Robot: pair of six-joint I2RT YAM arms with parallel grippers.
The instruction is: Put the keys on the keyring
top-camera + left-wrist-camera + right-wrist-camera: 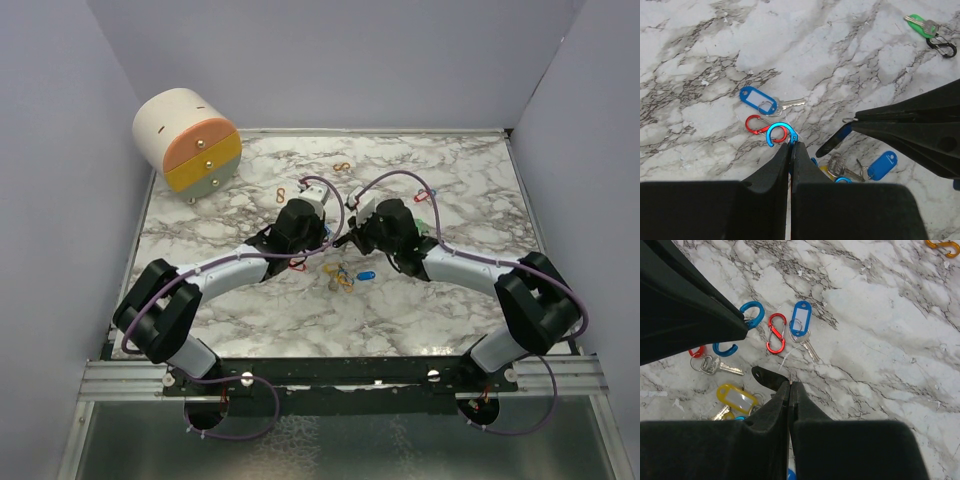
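Mostly shadowed, tag [765, 377] in right gripper [790, 384], clip [753, 314] half-hidden

A marble desk [470, 300] is seen from above, walled in pale grey. The left claw [328, 232] and the right claw [350, 230] are held tip to tip near its middle; their jaws cannot be made out here. Just in front of them the keys [350, 277] are scattered, a blue tag [366, 275] among them. An orange clip [342, 166] is laid farther back, and a round drawer unit [188, 140] is set at the far left corner.
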